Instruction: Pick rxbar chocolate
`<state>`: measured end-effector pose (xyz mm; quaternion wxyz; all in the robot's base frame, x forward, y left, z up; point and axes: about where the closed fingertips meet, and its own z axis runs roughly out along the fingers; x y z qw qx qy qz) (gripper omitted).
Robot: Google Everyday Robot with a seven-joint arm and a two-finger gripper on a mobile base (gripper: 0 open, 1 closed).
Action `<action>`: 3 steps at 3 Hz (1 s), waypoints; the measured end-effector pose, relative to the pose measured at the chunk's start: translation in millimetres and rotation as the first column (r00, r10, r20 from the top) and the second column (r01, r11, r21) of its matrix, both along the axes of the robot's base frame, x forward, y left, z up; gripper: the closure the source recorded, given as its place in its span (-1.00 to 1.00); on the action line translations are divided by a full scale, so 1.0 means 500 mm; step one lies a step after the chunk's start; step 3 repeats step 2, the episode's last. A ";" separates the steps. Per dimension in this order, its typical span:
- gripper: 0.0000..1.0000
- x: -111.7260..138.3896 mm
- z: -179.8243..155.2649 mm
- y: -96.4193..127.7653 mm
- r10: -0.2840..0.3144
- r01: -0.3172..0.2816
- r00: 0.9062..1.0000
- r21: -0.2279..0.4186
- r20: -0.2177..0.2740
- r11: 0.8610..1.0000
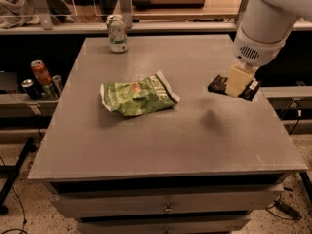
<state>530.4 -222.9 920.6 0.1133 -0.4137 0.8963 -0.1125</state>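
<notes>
At the right, the smooth cream-plastic gripper (239,84) clamps the dark, faintly glossy bar (217,83) above the matt grey table (146,140), with a crinkled shiny green bag (138,94) left and a metal can (117,32) far.

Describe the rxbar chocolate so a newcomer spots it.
Start at the grey table; look over its right side, where the tool hangs. The rxbar chocolate is the small dark flat bar clamped in it, far smaller than the green chip bag.
</notes>
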 end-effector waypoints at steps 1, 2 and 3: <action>1.00 0.012 0.048 0.004 0.031 -0.032 0.998 0.004 0.050 0.999; 1.00 0.014 0.054 0.005 0.037 -0.037 0.998 0.007 0.055 0.999; 1.00 0.014 0.054 0.005 0.037 -0.037 0.998 0.007 0.055 0.999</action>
